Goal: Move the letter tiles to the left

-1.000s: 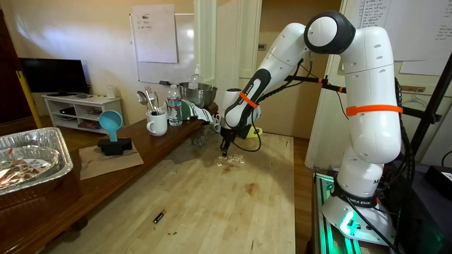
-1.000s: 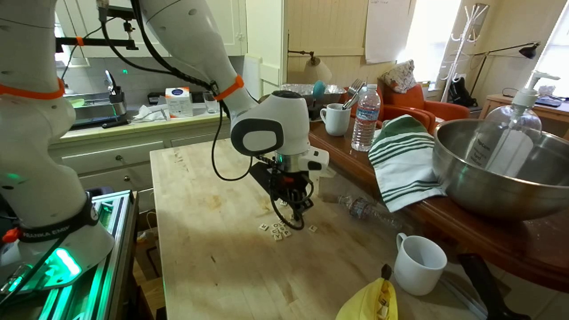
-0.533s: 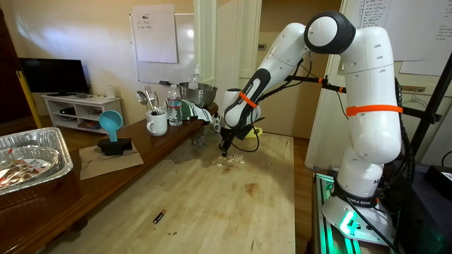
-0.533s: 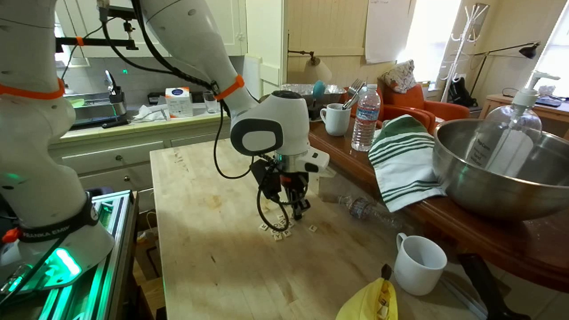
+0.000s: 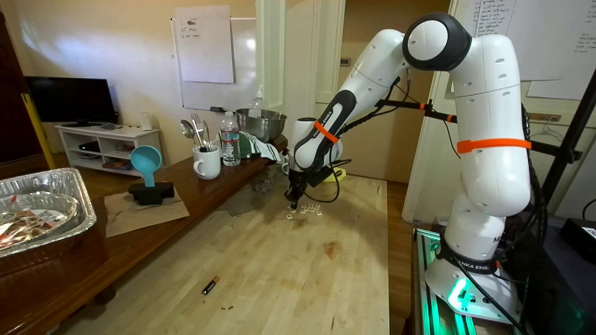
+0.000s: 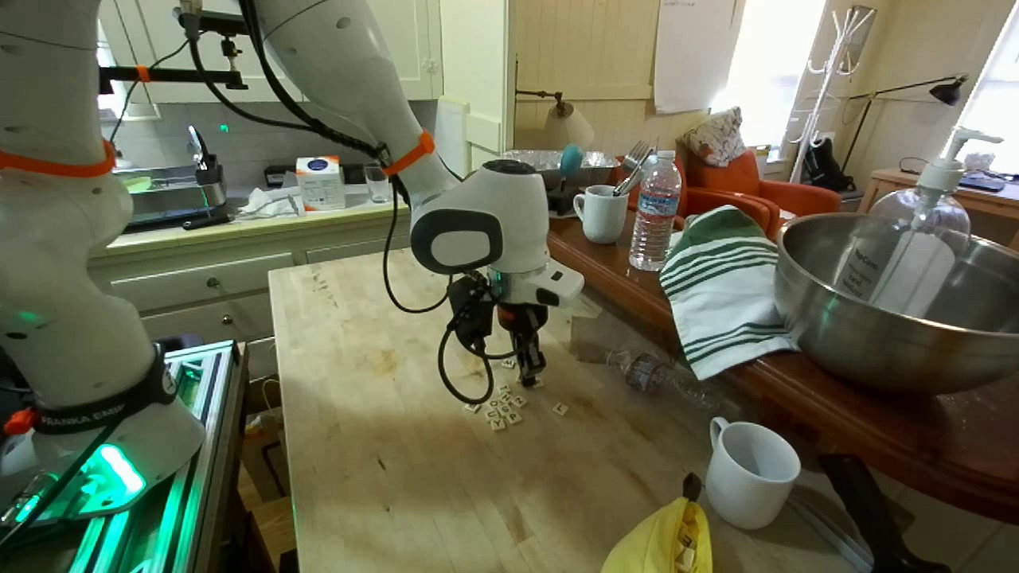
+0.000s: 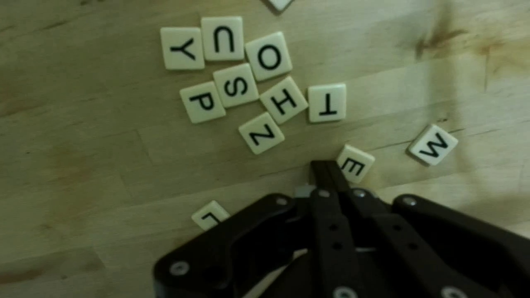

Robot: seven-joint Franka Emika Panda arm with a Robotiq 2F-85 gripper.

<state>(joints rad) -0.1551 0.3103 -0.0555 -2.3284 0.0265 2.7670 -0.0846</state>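
Letter tiles (image 7: 284,100), flat cream squares, lie on grained wood (image 7: 103,174) near the clenched hand (image 7: 329,174).

The cream, square, plastic-looking letter tiles (image 7: 235,86) have a smooth, faint sheen; the pale wooden tabletop (image 5: 284,260) is satin. The black jointed gripper (image 7: 327,169) looks matt, its round silver screw heads (image 7: 179,268) like bare metal. The dark-brown wooden counter (image 5: 200,190) is glossy, the rectangular silver foil tray (image 5: 81,204) shiny and crinkled, the green-and-white striped towel (image 6: 716,302) matt cloth, the round silver metal bowl (image 6: 868,350) smooth and lustrous
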